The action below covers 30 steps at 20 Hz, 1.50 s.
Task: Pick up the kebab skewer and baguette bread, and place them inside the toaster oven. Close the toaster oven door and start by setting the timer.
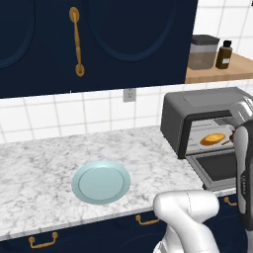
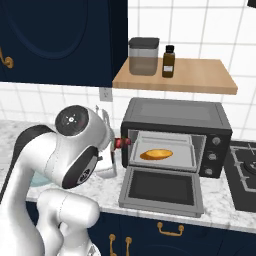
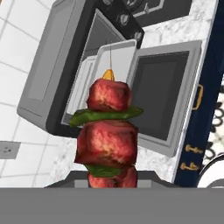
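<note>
My gripper (image 3: 111,180) is shut on the kebab skewer (image 3: 109,135), a stick with red-brown meat chunks and green slices that points toward the toaster oven (image 3: 43,78). In the right base view the kebab skewer (image 2: 121,142) hangs just off the left front corner of the toaster oven (image 2: 175,112), partly behind my arm. The toaster oven door (image 2: 161,188) lies folded down flat and open. Inside, the baguette bread (image 2: 156,153) rests on the metal tray (image 2: 185,159). The left base view shows the baguette bread (image 1: 213,139) inside the toaster oven (image 1: 197,106) too.
A pale blue plate (image 1: 101,182) sits bare on the marble counter (image 1: 39,163) left of the oven. A wooden shelf (image 2: 200,75) above the oven holds a grey-lidded canister (image 2: 143,56) and a dark bottle (image 2: 168,61). A stove (image 2: 245,170) borders the oven's right side.
</note>
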Motion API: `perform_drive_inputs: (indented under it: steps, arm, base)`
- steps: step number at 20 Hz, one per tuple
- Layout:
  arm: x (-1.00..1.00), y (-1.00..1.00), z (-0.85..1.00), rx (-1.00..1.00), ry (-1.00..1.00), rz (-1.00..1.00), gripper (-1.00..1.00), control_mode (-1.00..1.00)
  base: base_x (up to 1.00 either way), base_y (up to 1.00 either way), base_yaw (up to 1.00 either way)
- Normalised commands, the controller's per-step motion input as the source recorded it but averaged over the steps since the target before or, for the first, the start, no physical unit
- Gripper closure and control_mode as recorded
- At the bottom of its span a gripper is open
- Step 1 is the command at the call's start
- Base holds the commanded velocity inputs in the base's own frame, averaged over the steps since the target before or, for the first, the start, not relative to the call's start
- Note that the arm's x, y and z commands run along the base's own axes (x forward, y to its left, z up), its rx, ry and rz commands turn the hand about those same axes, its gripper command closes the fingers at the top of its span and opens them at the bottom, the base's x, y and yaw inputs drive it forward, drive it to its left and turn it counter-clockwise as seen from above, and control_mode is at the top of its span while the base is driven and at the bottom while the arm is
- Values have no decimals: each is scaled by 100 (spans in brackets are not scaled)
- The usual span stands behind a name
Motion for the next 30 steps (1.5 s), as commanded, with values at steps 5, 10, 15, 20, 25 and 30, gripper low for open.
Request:
perform_drive_inputs:
  steps: [5, 10, 15, 20, 25, 30]
  arm:
    - [-1, -72, -12, 3, -23, -9, 100, -100]
    - [17, -45, -8, 9, -25, 0, 100, -100]
    - [52, -17, -1, 2, -17, 0, 100, -100]
    - [60, -31, -19, 3, 1, 0, 100, -100]
    - [31, -42, -32, 4, 11, 0, 100, -100]
    - [41, -27, -38, 2, 12, 2, 100, -100]
  base:
    - [0, 0, 0]
    - [0, 0, 0]
    - [0, 0, 0]
    - [0, 0, 0]
    - [0, 0, 0]
    - [0, 0, 0]
